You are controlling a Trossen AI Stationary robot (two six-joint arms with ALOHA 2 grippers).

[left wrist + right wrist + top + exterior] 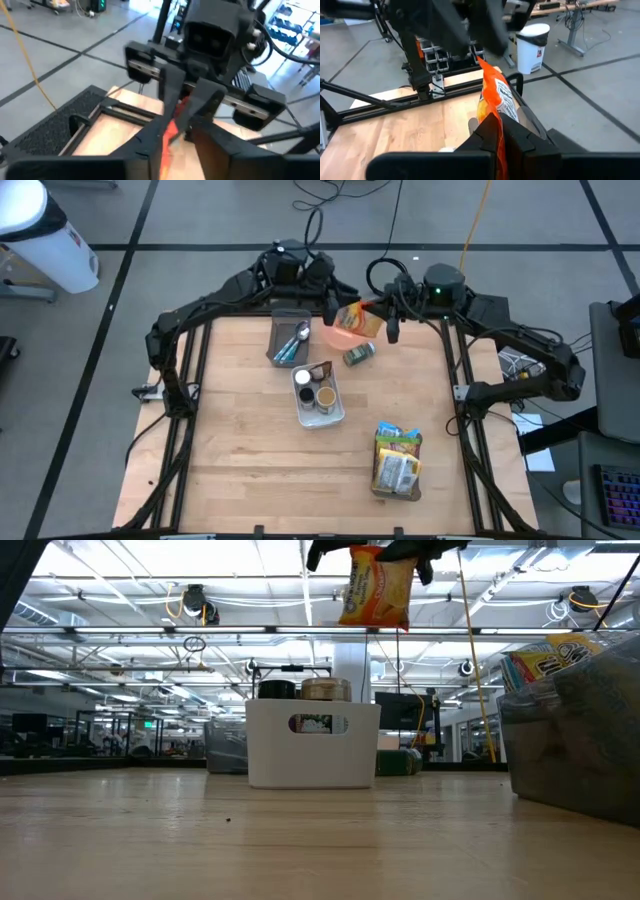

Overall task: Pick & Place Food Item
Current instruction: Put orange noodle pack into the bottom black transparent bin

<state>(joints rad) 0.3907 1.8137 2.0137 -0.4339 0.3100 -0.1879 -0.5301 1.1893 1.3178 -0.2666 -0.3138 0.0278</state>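
Above the table (240, 470), the right gripper pinches one orange packet (358, 324).

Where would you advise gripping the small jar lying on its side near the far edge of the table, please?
Grip the jar across its round body, claw coming straight down from above. It lies on its side on the table, clear of the white bin, so the sides are open to the fingers.

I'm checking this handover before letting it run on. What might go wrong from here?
The right gripper pinches the orange packet as the left lets go, high above the table. If either arm pulls away too soon, the packet may tear or slip. If dropped, it may land on the small jar or beside the grey bin, rather than in a container.
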